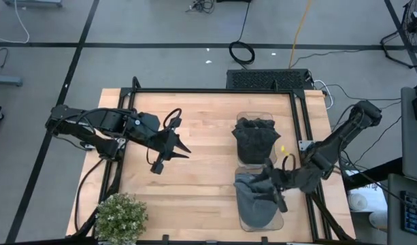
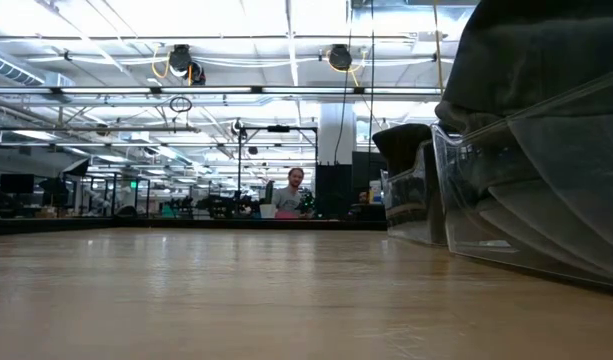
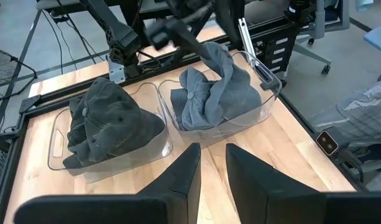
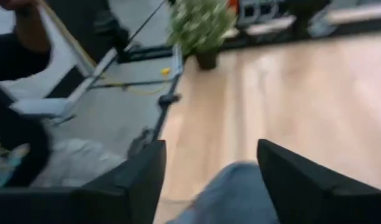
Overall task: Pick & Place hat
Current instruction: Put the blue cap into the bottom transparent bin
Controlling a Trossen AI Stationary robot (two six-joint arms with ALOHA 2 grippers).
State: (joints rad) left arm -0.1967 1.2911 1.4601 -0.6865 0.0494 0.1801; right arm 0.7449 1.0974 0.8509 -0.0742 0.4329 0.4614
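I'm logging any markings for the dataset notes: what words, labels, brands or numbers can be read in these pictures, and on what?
None can be read.
The small tag on the table edge in the left wrist view: its marking is too small to read.
The two clear bins and the hats in them: no print visible.
The hall behind, in the low view: signs too far to read.

I see a light wooden tabletop (image 1: 201, 163) filling the frame's centre. Two clear plastic bins sit on its right side, one (image 1: 257, 117) above the other (image 1: 261, 221). A small bushy green plant (image 1: 120, 218) stands lower left.
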